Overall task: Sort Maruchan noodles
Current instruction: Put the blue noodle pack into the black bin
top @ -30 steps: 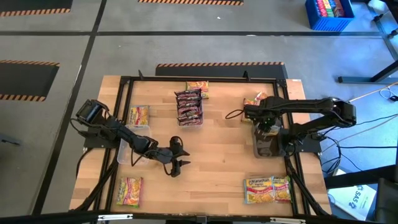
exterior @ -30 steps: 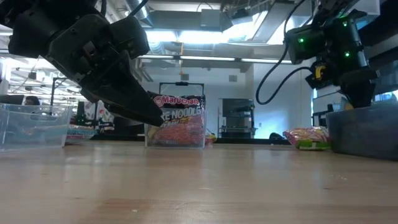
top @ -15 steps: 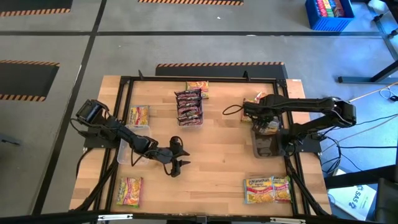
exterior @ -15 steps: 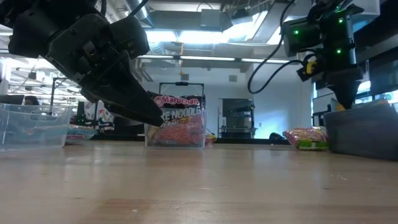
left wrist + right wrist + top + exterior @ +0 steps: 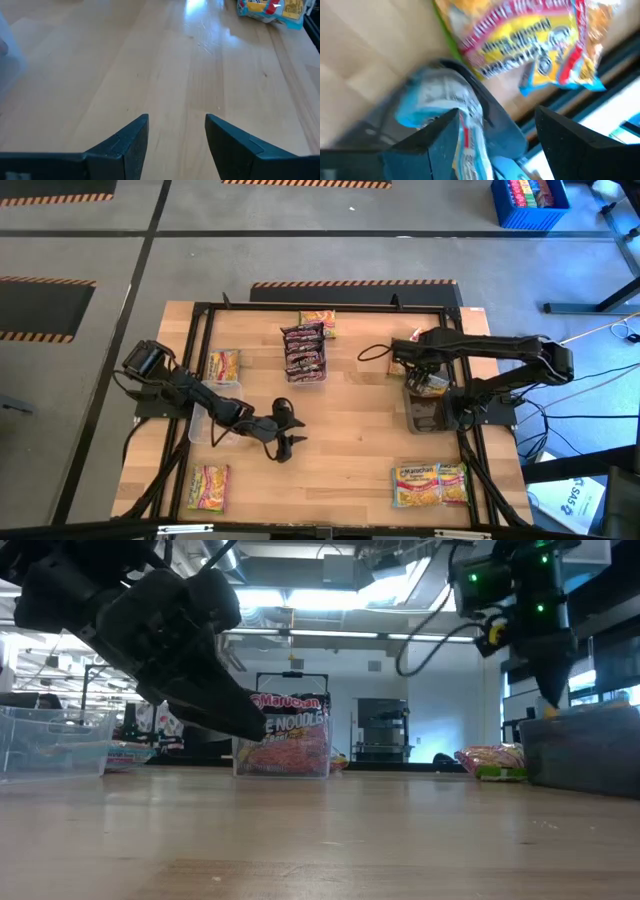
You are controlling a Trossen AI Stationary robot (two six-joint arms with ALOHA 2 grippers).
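My right gripper (image 5: pixel 427 383) (image 5: pixel 495 135) stands open, pointing down just above a dark bin (image 5: pixel 424 413) (image 5: pixel 585 750). A light-blue Maruchan packet (image 5: pixel 447 107) lies in that bin below the fingers; I cannot tell whether a finger touches it. A yellow-green packet (image 5: pixel 520 40) (image 5: pixel 410 340) lies on the table past the bin. Dark maroon packets (image 5: pixel 304 352) stand upright in a clear bin (image 5: pixel 283 740). My left gripper (image 5: pixel 286 446) (image 5: pixel 177 135) is open, slanting down over bare wood near the table's middle.
Other packets lie at the far edge (image 5: pixel 318 321), the left (image 5: pixel 222 365), the near left (image 5: pixel 208 487) and the near right (image 5: pixel 430 483). A clear bin (image 5: pixel 200 423) (image 5: pixel 50 740) stands beside the left arm. A black frame (image 5: pixel 200 310) rims the table.
My right gripper has risen from the dark bin's mouth and drifted slightly toward the table's far edge, tipping a little. The left arm has kept still.
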